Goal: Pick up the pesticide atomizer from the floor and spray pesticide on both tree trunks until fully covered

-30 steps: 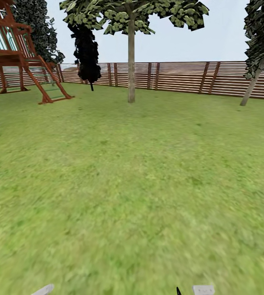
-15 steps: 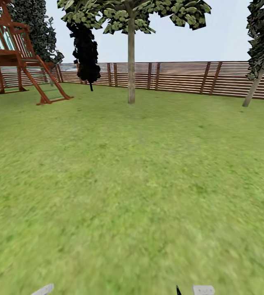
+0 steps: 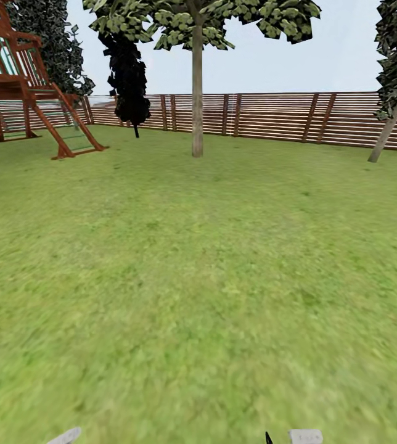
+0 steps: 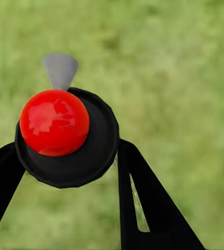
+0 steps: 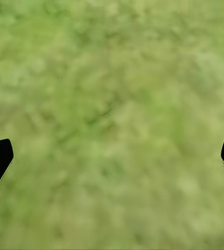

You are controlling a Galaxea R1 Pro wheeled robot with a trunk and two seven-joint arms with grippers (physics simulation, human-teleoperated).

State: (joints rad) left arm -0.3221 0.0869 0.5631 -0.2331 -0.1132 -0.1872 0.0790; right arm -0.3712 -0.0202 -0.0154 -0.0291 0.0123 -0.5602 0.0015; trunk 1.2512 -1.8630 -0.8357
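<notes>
Here the atomizer (image 4: 65, 130) sits clamped between the left gripper (image 4: 73, 172) jaws, seen top-down: a red cap on a dark round body, grey trigger poking out, label hidden. The right gripper (image 5: 112, 156) jaws stand wide apart over blurred lawn (image 3: 198, 277). Farther off, a slim tree (image 3: 196, 86) stands before the slatted fence (image 3: 272, 117), crown cut off.

No text, label, brand, number or sign can be read in any of the views.
</notes>
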